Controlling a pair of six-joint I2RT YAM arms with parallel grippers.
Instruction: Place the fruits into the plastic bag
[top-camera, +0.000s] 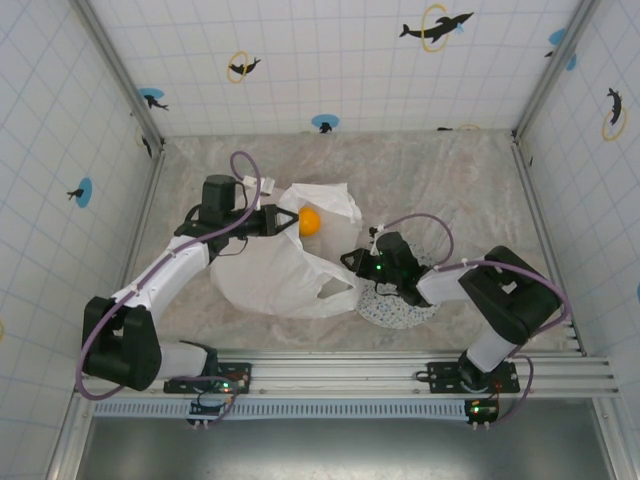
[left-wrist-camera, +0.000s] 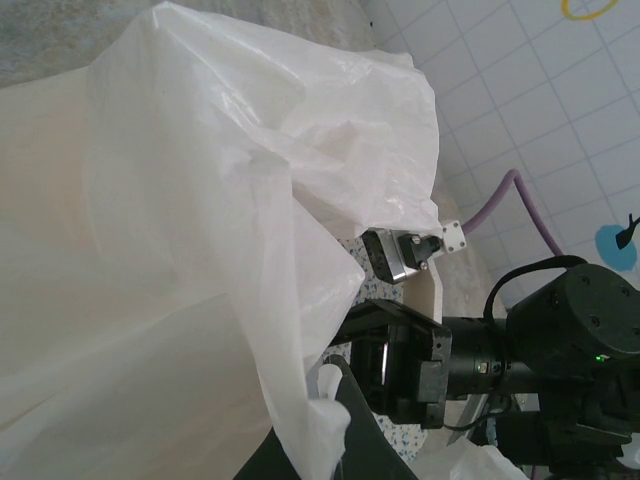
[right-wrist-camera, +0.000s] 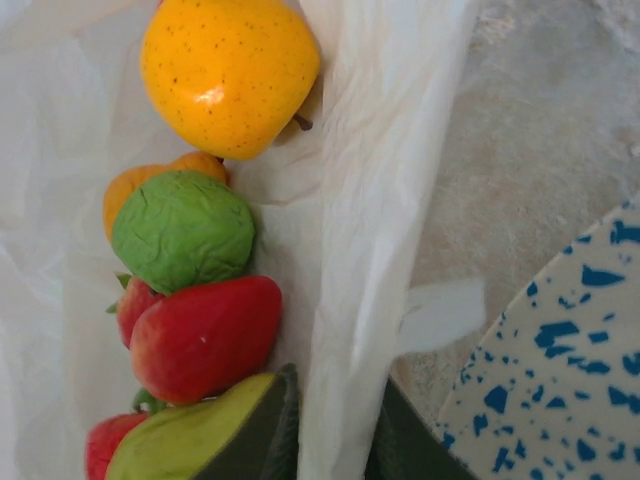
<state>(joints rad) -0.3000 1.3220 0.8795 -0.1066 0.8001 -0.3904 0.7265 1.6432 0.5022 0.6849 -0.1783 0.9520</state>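
The plastic bag (top-camera: 285, 270) lies crumpled in the middle of the table, mouth facing right. My left gripper (top-camera: 287, 222) is shut on its upper rim; in the left wrist view the white film (left-wrist-camera: 180, 250) is pinched in that gripper (left-wrist-camera: 326, 428). My right gripper (top-camera: 352, 262) is at the bag's right edge, shut on a fold of the film (right-wrist-camera: 370, 250) that fills the gap in the gripper (right-wrist-camera: 335, 445). Several fruits lie inside the bag: a yellow-orange one (right-wrist-camera: 228, 70), a green one (right-wrist-camera: 183, 228), a red one (right-wrist-camera: 205, 335) and a yellow-green pear (right-wrist-camera: 190, 440). An orange fruit (top-camera: 310, 222) shows through the mouth.
The speckled white plate (top-camera: 400, 308) sits just right of the bag under the right arm, and its rim (right-wrist-camera: 560, 370) is close beside the right fingers. Tiled walls enclose the table on three sides. The right arm's wrist (left-wrist-camera: 470, 360) is close in front of the left camera.
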